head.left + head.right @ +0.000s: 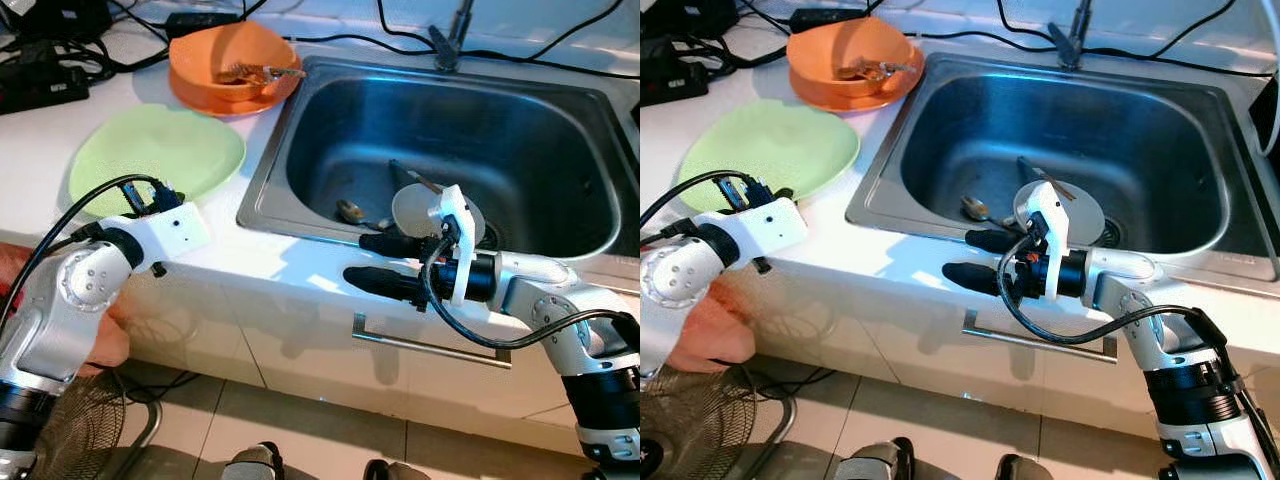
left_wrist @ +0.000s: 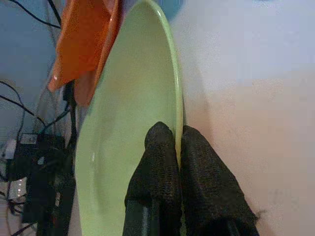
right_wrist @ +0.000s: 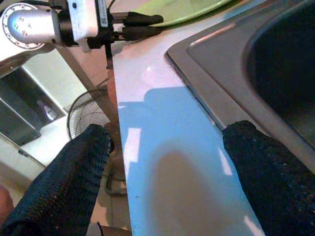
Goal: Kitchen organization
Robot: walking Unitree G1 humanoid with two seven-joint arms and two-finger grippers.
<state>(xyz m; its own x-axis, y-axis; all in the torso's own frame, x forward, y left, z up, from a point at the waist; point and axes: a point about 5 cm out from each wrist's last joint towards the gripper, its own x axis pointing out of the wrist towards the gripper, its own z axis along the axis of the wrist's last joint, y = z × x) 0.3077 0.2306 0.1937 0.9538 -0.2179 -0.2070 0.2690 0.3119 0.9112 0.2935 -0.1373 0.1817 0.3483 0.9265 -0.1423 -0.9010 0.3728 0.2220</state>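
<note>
White counter [image 1: 250,265], left claw [image 2: 178,147] pinching green plate [image 1: 155,155] rim

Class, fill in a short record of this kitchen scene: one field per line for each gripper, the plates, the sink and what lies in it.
Left gripper: shut on the rim of the green plate
Right gripper: open, over the counter's front edge beside the sink
Green plate: flat on the white counter, left of the sink
Orange bowl: behind the green plate, cutlery inside
Sink contents: spoon, small round lid or dish near the drain
</note>
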